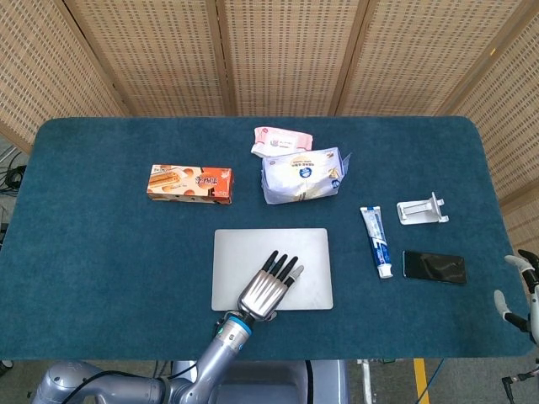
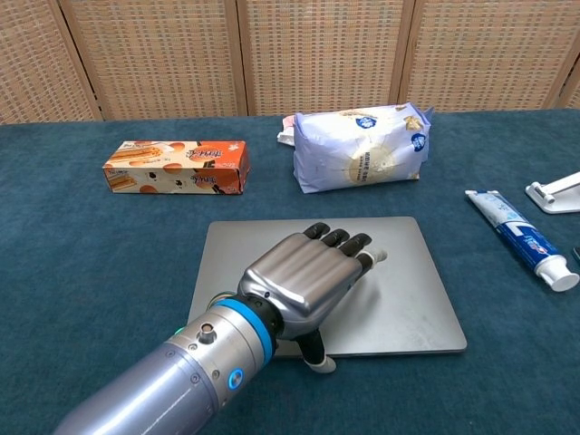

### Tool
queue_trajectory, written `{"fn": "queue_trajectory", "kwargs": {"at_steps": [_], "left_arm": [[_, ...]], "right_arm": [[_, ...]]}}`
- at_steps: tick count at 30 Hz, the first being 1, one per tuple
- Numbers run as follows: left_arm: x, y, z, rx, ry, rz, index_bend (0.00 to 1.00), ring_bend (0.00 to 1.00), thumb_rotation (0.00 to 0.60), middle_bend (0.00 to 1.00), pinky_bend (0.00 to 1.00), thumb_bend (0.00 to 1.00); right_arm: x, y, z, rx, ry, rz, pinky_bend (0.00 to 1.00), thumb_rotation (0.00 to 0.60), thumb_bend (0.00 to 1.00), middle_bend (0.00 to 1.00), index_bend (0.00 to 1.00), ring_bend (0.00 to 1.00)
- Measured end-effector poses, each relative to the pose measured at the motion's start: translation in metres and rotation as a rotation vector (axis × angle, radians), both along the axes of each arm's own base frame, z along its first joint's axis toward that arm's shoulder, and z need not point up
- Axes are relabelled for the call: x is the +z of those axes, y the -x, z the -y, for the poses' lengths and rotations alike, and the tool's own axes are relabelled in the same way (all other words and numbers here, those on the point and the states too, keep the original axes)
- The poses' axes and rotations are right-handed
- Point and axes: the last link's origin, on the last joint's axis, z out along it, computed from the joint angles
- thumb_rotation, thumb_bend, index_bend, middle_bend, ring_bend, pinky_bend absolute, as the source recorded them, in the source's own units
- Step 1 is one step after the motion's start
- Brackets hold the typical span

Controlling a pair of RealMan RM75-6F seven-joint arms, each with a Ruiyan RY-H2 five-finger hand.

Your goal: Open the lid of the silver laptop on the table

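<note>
The silver laptop lies shut and flat near the table's front edge, also seen in the chest view. My left hand rests palm down on its lid, fingers stretched toward the lid's middle. In the chest view the left hand covers the lid's front centre, and its thumb hangs just past the front edge. My right hand shows only partly at the head view's right border, off the table, fingers apart and holding nothing.
Behind the laptop lie an orange biscuit box, a white snack bag and a pink wipes packet. To the right are a toothpaste tube, a black phone and a white phone stand.
</note>
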Motion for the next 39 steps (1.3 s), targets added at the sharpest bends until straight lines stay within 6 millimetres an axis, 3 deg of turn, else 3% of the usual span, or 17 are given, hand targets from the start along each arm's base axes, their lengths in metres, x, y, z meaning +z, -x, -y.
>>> {"fn": "queue_trajectory", "kwargs": {"at_steps": [25,39], "left_arm": [[0.0035,-0.0067,-0.0009,-0.016,-0.019,0.001,0.0,0.0,0.547,0.0,0.0,0.17],[0.0062,-0.0036,-0.0022,-0.084,-0.053,0.029,0.0,0.0,0.546,0.0,0.0,0.39]], "right_arm": [[0.001,0.0028,-0.0028,-0.006,0.006,0.007,0.1,0.6,0.41,0.17,0.25,0.0],[-0.0003,0.0024,-0.0011,0.006,0.006,0.017,0.1,0.6,0.41,0.17,0.25,0.0]]}}
